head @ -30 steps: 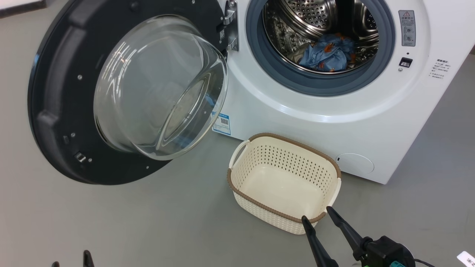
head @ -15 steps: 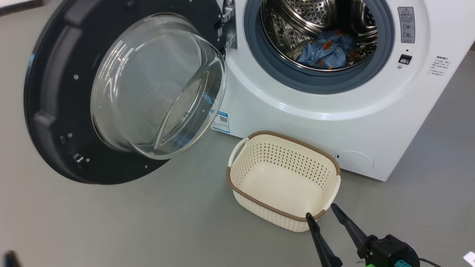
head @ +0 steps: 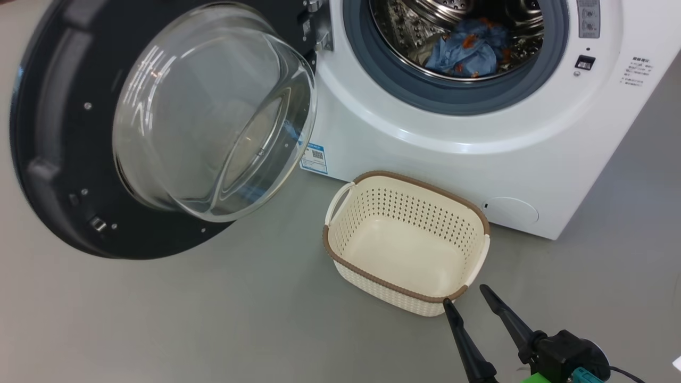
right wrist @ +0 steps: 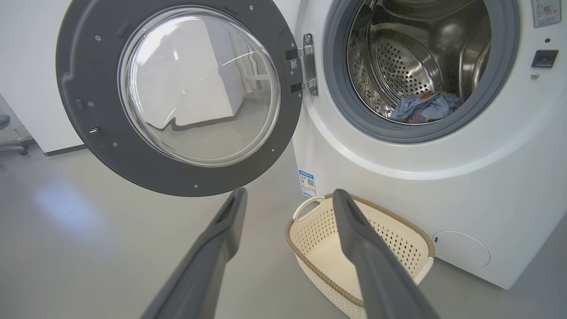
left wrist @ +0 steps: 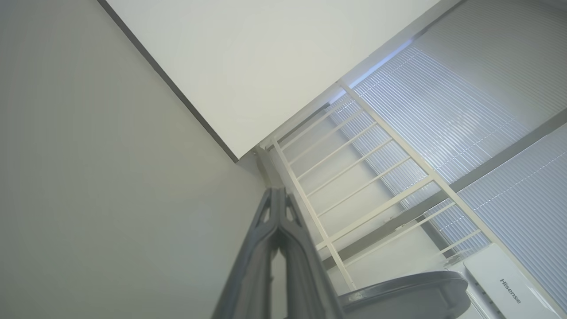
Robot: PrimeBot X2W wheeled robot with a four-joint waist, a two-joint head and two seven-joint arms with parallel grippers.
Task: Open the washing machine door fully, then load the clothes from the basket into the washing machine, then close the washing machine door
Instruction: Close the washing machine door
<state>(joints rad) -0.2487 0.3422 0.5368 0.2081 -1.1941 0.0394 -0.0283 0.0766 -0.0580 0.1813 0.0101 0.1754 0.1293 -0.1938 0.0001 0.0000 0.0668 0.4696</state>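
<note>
Blue clothes (head: 468, 48) inside the washing machine (head: 425, 159), door (head: 165, 122) wide open.
The door hangs to the left. The basket (head: 415, 213) stands on the floor (head: 213, 319) just in front; the right pincer (head: 465, 294) hovers open at its near rim, and the left pincer (left wrist: 278, 195) is closed.

Head, right wrist toward washing machine (head: 425, 154)

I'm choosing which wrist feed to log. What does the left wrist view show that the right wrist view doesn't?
Left wrist view: shut left gripper, a white railing, a Hisense-marked box. Right wrist view: open right gripper, the washing machine door standing open, the clothes in the drum, the empty basket. Both: grey floor, white wall.
</note>
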